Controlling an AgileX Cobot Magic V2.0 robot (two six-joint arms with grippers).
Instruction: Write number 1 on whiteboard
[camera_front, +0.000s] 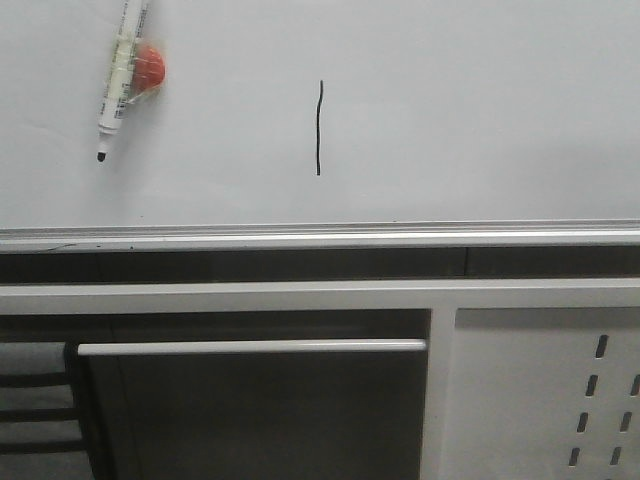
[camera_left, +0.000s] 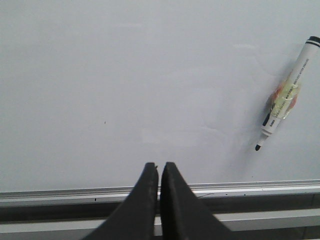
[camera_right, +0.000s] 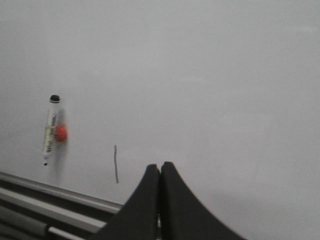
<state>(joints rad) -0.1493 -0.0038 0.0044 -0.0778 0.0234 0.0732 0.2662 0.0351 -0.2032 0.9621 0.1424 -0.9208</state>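
Thin black vertical marker stroke, the number 1 (camera_front: 319, 128), stood mid pale glossy whiteboard (camera_front: 480, 110), white black-tipped marker pen (camera_front: 122, 78) parked at ten o'clock. Left gripper (camera_left: 159, 167) clenched empty, nearer pen; right gripper (camera_right: 160, 167) clenched too.

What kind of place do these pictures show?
Probably a lab or workshop test bench: a large glossy pale whiteboard with a silver rail, a white marker pen on it, and a white perforated metal panel below.

Even soft light, whiteboard (camera_front: 480, 110) dull grey, right wrist view hazy, faint shadows
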